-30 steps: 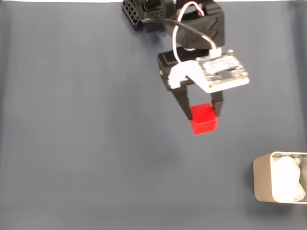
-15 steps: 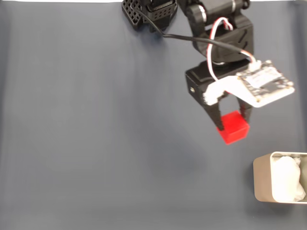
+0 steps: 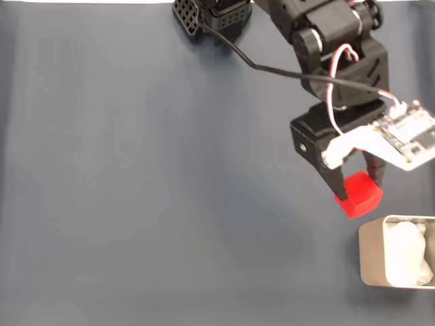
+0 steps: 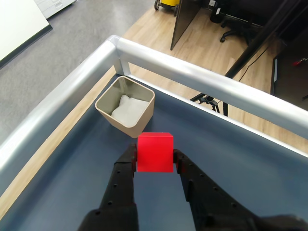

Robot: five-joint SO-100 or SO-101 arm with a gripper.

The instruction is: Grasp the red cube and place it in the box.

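Above the dark blue worktop, the hand is pinching the red cube, hovering near the box; dropping it in remains.

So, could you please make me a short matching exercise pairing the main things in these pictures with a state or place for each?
Things:
1. small bright red cube
2. beige thin-walled box
3. black two-finger gripper
4. dark blue table mat

States:
A. holds something white inside
B. lifted, held between the fingers
C. covers the table surface
D. shut on a block

Pairs: 1-B, 2-A, 3-D, 4-C
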